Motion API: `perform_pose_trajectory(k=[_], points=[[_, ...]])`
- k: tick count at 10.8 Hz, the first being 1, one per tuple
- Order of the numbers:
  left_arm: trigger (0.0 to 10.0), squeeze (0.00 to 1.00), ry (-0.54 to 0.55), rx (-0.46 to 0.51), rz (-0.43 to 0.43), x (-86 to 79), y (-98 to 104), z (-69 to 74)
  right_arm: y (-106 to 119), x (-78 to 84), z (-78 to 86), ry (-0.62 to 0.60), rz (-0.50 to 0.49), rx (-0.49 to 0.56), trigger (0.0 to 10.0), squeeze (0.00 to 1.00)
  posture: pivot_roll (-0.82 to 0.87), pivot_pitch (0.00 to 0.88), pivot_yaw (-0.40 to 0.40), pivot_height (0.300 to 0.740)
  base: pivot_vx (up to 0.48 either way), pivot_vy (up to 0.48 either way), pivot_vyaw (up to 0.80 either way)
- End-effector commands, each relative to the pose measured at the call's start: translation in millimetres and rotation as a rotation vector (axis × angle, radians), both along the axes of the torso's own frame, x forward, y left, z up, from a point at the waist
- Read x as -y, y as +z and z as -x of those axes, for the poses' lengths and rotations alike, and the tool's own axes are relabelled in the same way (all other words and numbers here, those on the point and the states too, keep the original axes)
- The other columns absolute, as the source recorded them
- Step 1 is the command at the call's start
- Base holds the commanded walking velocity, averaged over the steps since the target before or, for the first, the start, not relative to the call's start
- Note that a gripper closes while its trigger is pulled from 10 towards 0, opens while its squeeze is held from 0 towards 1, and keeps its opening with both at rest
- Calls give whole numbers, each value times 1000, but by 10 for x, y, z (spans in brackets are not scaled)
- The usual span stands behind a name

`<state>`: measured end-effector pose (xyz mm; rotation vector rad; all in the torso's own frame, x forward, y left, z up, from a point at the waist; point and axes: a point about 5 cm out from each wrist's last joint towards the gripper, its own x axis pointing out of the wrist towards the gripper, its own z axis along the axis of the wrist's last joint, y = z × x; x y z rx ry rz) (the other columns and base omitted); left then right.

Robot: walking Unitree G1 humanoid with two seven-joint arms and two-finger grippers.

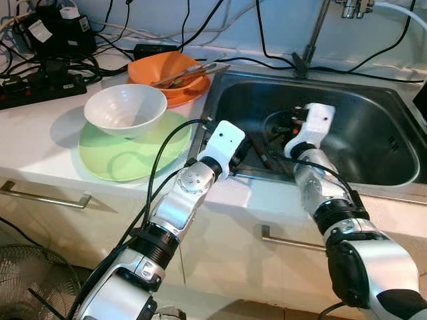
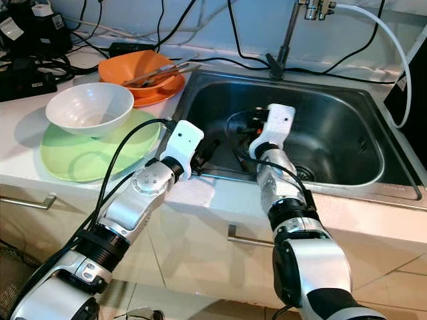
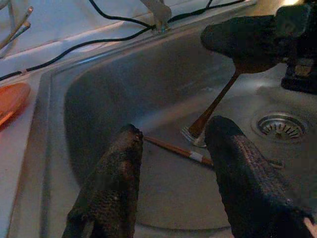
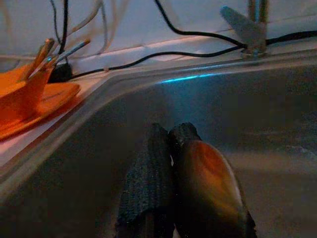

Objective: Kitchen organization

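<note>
Both hands are above the steel sink (image 1: 373, 160). The right hand (image 4: 168, 163) has its fingers pressed together on the bowl of a brown wooden spoon (image 4: 208, 183), and the spoon's handle slopes down from this hand to the sink floor. The left hand (image 3: 173, 163) has its fingers spread wide and holds nothing. Just beyond its fingertips a chopstick (image 3: 173, 148) lies flat on the sink floor. The drain (image 3: 281, 125) is further ahead, under the right hand.
</note>
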<state>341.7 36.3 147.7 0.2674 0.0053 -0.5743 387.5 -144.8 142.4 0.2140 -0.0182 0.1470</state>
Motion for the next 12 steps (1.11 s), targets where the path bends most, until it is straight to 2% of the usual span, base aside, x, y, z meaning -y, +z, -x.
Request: perform_pose_trajectory(k=[1,11,12], points=[[10000,0,-13,-48,-37,3,-134,47,19,-43,-10,25,25,5,10000,0,70,0,-36,740,0,0,0],[10000,0,-13,-48,-37,3,-134,47,19,-43,-10,25,25,5,10000,0,70,0,-36,740,0,0,0],[10000,0,-13,-47,-38,6,-136,49,16,-53,-9,31,28,6,10000,659,72,0,-40,740,0,0,0]])
